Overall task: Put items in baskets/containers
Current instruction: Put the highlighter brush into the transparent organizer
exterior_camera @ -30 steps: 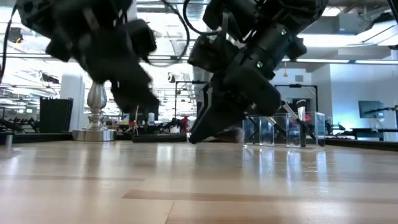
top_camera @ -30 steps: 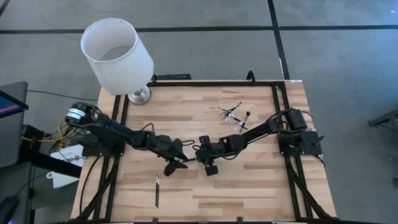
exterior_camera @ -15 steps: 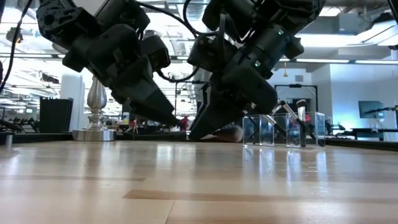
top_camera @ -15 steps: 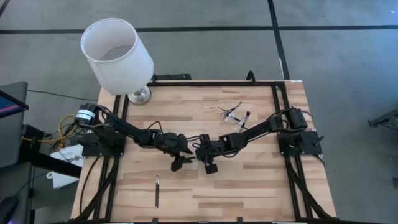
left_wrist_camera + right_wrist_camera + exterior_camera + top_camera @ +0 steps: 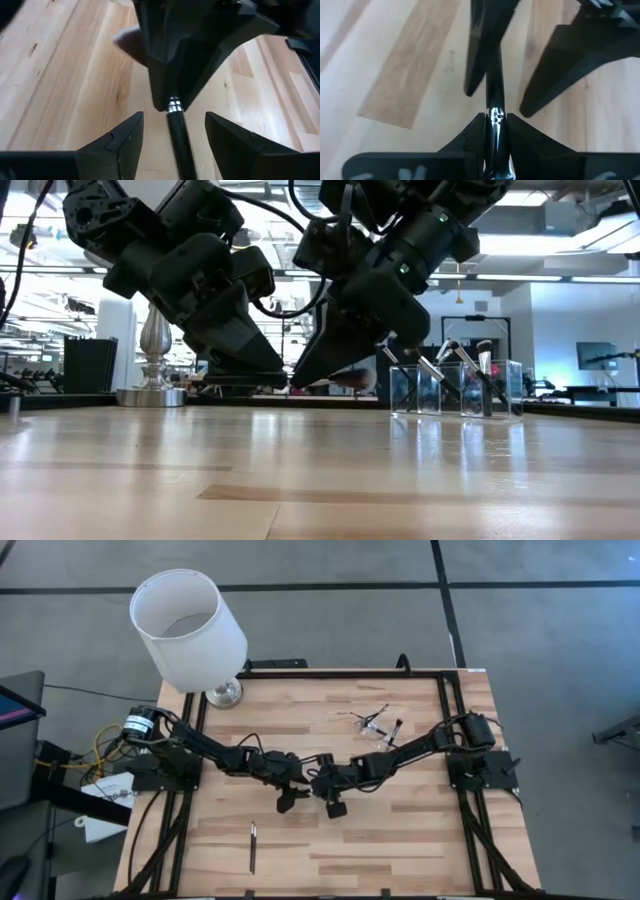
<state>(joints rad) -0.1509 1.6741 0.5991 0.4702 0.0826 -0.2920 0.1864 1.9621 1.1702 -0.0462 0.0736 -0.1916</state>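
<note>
over the last second the left gripper (image 5: 291,795) has closed in on the right gripper (image 5: 318,787) at mid-table, its spread fingers now flanking the brush (image 5: 176,131) that the right's fingers pinch (a handover, probably). the clear container (image 5: 377,726) sits well apart, far right; another brush (image 5: 253,845) lies near the front edge.

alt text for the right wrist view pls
The right tool is shut on a slim black-handled makeup brush with a silver ferrule, holding its handle out between the open fingers of the left tool above the light wooden table.
</note>
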